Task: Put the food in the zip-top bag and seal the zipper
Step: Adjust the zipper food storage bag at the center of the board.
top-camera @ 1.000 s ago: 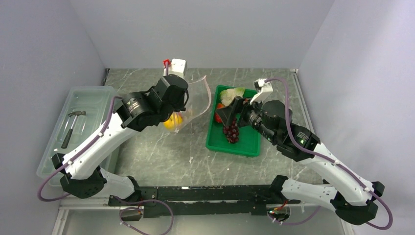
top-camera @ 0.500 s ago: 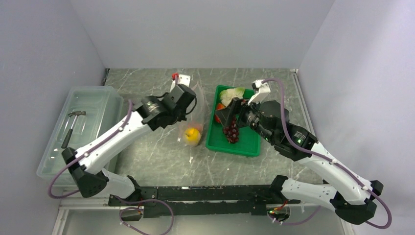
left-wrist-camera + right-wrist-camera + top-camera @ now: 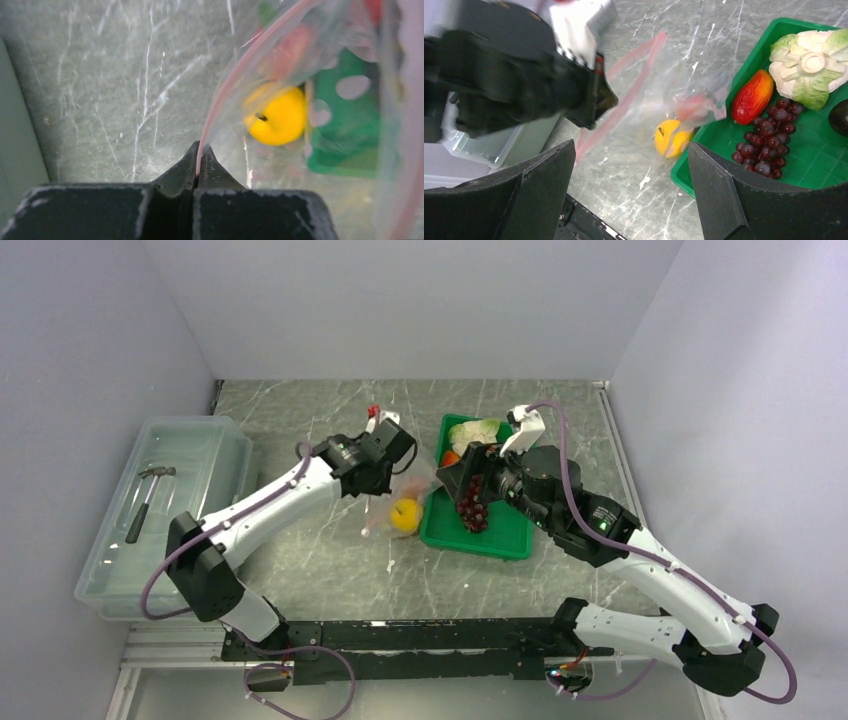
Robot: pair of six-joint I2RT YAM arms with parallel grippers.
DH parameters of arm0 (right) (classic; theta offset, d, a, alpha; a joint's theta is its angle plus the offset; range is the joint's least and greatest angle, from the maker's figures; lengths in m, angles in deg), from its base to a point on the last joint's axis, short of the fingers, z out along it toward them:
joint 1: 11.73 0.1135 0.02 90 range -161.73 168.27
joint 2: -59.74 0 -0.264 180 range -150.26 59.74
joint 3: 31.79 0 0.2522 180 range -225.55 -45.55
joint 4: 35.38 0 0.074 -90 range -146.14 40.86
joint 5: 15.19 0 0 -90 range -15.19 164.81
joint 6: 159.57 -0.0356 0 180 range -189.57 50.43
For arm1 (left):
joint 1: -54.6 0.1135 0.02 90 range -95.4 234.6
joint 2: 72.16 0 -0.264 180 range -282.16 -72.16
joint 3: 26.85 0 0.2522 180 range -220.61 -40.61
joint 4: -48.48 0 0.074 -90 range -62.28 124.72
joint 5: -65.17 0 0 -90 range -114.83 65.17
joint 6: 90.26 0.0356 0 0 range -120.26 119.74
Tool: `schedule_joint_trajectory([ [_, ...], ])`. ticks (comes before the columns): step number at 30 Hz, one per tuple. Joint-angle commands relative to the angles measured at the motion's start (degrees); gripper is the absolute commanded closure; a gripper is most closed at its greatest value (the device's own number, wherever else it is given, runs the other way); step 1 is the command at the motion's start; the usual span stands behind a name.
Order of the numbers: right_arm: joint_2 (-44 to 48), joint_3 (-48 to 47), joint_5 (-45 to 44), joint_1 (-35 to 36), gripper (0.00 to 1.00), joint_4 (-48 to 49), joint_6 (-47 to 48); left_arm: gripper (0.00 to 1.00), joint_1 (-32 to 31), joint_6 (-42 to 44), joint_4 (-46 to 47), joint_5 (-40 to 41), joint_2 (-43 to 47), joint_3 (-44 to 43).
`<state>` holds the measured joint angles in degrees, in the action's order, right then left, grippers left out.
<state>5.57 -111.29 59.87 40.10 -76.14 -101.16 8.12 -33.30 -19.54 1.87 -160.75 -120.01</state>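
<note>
Left gripper (image 3: 199,150) clenched on the pale pink zipper strip (image 3: 225,92) of the clear crinkly zip-top bag (image 3: 679,80), just left of the green plastic tray (image 3: 819,155), orange-yellow toy fruit (image 3: 277,117) inside; right gripper (image 3: 631,165) released over the tray; keep the mouth wide for the dark purple grape bunch (image 3: 769,142).

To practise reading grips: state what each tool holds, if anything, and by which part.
Left tool pinches the zip-top bag by its pink zipper strip. Right tool is open, holding nothing.

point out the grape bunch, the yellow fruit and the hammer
grape bunch (image 3: 769,140), right wrist view, middle of the cluster
yellow fruit (image 3: 277,119), left wrist view, centre of its skin
hammer (image 3: 145,502), top view, mid handle
</note>
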Motion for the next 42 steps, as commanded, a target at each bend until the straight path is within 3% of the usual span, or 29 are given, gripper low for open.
schedule_joint_trajectory([
  [1, 1.4, -0.7, -0.9, 0.2, 0.13, 0.4, 0.3, 1.0, -0.1, 3.7, -1.8, 1.5, 5.1, -12.7],
  [9, 0.7, -1.6, -0.4, 0.2, 0.13, 0.5, 0.5, 1.0, -0.1, 8.9, -13.6, 2.6, 4.4, -35.5],
  [12, 0.2, -1.9, 0.0, 0.2, 0.13, 0.8, 0.6, 1.0, -0.1, 9.5, -15.9, 3.0, 3.2, -39.1],
  [21, -0.6, -1.6, 0.0, 0.2, 0.13, 1.1, 0.5, 0.97, 0.4, 8.2, -13.5, 5.4, 4.7, -29.5],
  [27, -0.5, 0.1, 0.4, 0.2, 0.13, 1.8, -0.2, 1.0, 5.8, 5.4, -5.5, -1.2, 4.9, -10.7],
  [30, -0.4, 0.1, 0.4, 0.2, 0.13, 1.4, -0.2, 1.0, 9.1, 4.5, -3.1, -4.8, 2.6, -5.7],
  [34, 0.0, 0.0, -0.2, 0.2, 0.13, 0.8, -0.1, 1.0, 9.4, 4.5, -4.3, -4.8, 0.9, -8.2],
  [42, -0.4, -1.2, -5.5, 0.2, 0.13, -3.7, 1.4, 1.0, 9.4, 9.2, -10.6, -4.8, 2.5, -25.4],
])
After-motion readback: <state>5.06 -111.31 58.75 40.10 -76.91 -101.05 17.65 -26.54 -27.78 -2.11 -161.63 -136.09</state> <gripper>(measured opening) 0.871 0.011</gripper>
